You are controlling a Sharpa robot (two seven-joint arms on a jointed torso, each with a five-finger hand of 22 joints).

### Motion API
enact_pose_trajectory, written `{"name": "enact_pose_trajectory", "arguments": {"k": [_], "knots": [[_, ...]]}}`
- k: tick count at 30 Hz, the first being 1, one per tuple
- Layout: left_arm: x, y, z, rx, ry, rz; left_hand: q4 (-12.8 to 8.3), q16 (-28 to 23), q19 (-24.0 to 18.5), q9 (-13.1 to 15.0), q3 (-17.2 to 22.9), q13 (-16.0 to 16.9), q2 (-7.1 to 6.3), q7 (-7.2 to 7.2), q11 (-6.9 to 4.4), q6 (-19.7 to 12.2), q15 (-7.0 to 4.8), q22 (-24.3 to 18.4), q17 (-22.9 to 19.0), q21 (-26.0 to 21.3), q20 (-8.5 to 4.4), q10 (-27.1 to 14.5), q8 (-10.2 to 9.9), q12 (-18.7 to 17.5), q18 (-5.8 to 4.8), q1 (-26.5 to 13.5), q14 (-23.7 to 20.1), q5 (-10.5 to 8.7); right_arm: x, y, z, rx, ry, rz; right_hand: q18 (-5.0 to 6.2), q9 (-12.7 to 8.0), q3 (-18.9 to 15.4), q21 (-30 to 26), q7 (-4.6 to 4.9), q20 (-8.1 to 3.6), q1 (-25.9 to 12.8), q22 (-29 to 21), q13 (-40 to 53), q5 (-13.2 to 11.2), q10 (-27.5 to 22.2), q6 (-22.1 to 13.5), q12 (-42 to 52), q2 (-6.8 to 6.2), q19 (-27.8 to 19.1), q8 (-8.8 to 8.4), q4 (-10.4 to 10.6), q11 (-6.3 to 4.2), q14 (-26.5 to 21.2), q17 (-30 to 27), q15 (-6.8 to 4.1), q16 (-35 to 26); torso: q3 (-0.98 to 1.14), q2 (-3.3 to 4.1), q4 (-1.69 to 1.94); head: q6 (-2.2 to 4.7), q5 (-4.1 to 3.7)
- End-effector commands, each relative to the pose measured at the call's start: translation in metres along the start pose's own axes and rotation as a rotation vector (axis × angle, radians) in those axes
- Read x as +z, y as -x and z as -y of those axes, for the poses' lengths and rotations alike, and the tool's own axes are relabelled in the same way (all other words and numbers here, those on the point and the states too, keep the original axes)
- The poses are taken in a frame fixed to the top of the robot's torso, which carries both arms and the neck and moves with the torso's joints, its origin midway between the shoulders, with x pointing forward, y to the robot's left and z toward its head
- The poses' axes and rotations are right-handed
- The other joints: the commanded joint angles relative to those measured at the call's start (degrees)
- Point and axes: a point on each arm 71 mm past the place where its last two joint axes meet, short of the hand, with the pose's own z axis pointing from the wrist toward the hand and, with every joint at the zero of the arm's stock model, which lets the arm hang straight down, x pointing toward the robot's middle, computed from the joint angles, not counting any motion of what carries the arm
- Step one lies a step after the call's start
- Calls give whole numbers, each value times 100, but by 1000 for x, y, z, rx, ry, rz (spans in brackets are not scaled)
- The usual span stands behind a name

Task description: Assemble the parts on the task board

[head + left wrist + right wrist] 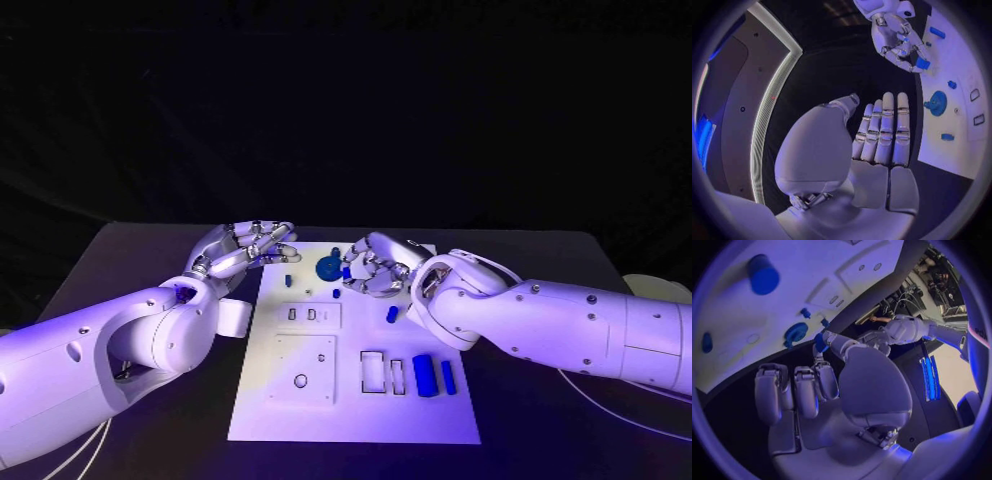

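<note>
The white task board (353,415) lies in the middle of the table. My right hand (375,268) hovers over its far end and pinches a small blue part (923,64) at its fingertips; the right wrist view shows that part (819,343) between thumb and finger. Just left of this hand a round blue part (329,268) sits on the board. My left hand (245,250) is raised by the board's far left corner, fingers straight and close together (882,132), holding nothing.
Small blue parts (287,281), (336,293), (391,314) lie on the board's far half. Two blue blocks (424,374), (449,377) stand beside empty slots (382,372) near the right edge. A round hole (300,381) sits in the near left panel.
</note>
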Motion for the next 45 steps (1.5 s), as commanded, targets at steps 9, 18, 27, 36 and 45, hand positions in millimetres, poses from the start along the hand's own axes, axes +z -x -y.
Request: {"name": "enact_pose_trajectory", "arguments": {"k": [9, 18, 27, 36, 45], "knots": [[3, -6, -1, -10, 2, -15, -9, 29, -12, -1, 32, 7, 6, -7, 17, -23, 1, -6, 10, 19, 21, -26, -25, -20, 70, -39, -46, -29, 13, -38, -29, -109, 29, -62, -100, 232, -8, -14, -74, -63, -62, 867, 317, 19, 29, 98, 26, 19, 53, 164, 33, -10, 513, 1118, -58, 6, 6, 16, -15, -65, 83], [3, -5, -1, -3, 10, 0, -9, 29, -13, -1, 33, 7, 7, -8, 16, -21, 1, -7, 11, 19, 22, -24, -24, -19, 70, -41, -47, -29, 15, -60, -33, -126, 37, -103, -98, 237, -19, -19, -75, -65, -101, 864, 316, 19, 30, 94, 24, -4, 51, 168, 41, -11, 512, 1113, -60, 5, 11, 7, 2, -130, 113], [3, -4, -1, -2, 12, 3, -9, 29, -14, 1, 36, 8, 11, -10, 15, -16, 1, -7, 14, 19, 22, -18, -22, -16, 70, -45, -49, -30, 15, -68, -31, -142, 29, -129, -94, 244, -29, -31, -80, -67, -151, 854, 318, 10, 32, 102, 24, -13, 42, 177, 62, -15, 511, 1103, -63, 2, 19, 15, -10, -168, 150], [2, -3, -1, -1, 13, 3, -9, 29, -14, 1, 36, 8, 11, -10, 15, -16, 1, -7, 14, 19, 22, -18, -22, -16, 70, -45, -49, -30, 13, -70, -28, -153, 22, -133, -93, 246, -34, -34, -83, -69, -175, 851, 315, 7, 31, 103, 20, -18, 40, 180, 73, -16, 511, 1104, -64, 2, 16, 4, -2, -206, 155], [2, -2, -1, 0, 15, 5, -10, 28, -16, 3, 37, 10, 11, -12, 13, -11, 0, -9, 17, 18, 23, -13, -20, -14, 69, -50, -54, -32, 11, -68, -23, -165, 9, -125, -95, 249, -42, -31, -87, -70, -203, 856, 314, 7, 31, 105, 18, -33, 44, 185, 82, -19, 509, 1094, -66, -2, 15, 6, -9, -212, 166]]}}
